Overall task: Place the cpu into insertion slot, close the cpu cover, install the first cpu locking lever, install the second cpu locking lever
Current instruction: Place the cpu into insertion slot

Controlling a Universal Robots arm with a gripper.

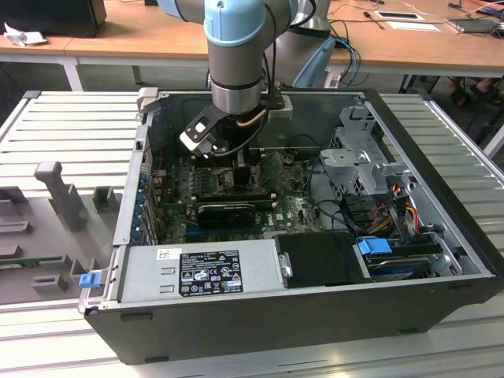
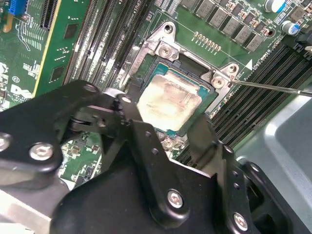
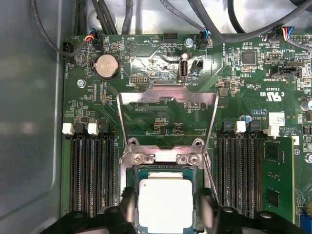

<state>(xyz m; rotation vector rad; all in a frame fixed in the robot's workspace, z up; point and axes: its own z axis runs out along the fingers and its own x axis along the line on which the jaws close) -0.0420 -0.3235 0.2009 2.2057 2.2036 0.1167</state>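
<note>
End effector point(image 3: 165, 214) nearest, fingers point(image 3: 127, 207) open around two opposite edges of cpu point(image 3: 165, 200). Cpu sits low in insertion slot point(image 3: 168, 169), looks level. We judge: keep chip flat, corners matched, no pushing. Beyond, cpu cover point(image 3: 168, 97) lies open.

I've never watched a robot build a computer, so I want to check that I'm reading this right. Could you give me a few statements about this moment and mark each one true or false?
1. The cpu lies inside the rim of the insertion slot. True.
2. The cpu cover is shut over the chip. False: it is swung open, away from the slot.
3. The gripper hovers over the power supply. False: it is right at the cpu.
4. Long black memory slots run on both sides of the slot. True.
</note>
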